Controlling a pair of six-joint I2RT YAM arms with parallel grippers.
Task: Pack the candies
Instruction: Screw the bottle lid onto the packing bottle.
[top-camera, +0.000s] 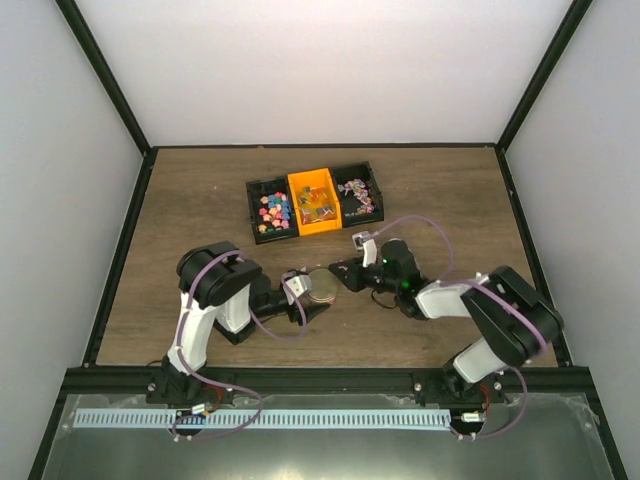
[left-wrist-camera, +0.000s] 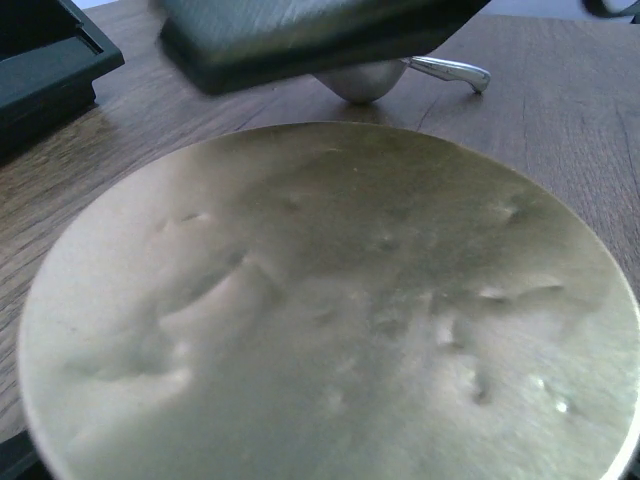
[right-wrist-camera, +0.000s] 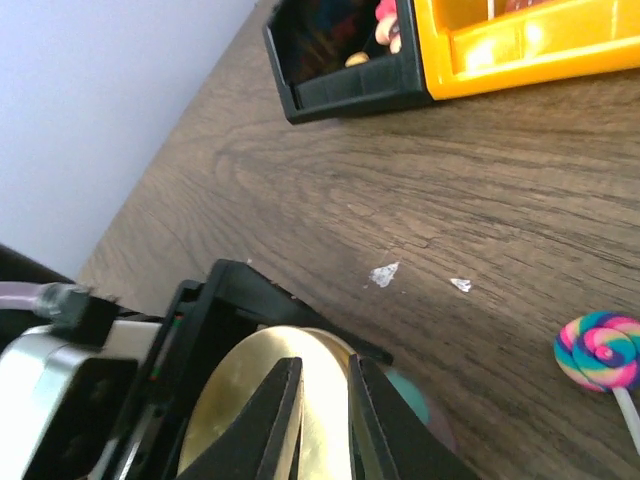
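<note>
Gold lid (left-wrist-camera: 330, 320) up close; candies (top-camera: 275, 210) (tiny, multicoloured) binned.

You're working in a robot test cell, a lab rig rather than a home. Plain white panels (top-camera: 330, 70) close the far side, left and right, with black frame struts (top-camera: 108, 80) edging them. A slotted cable duct (top-camera: 270, 418) runs along the near edge of the wood-grain table (top-camera: 200, 210).

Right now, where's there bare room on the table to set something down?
Bare wood on the table lies left of the bins, toward the left wall, and right of them, toward the right wall. It is crowded at centre, where the left gripper and right gripper meet at the gold lid.
</note>
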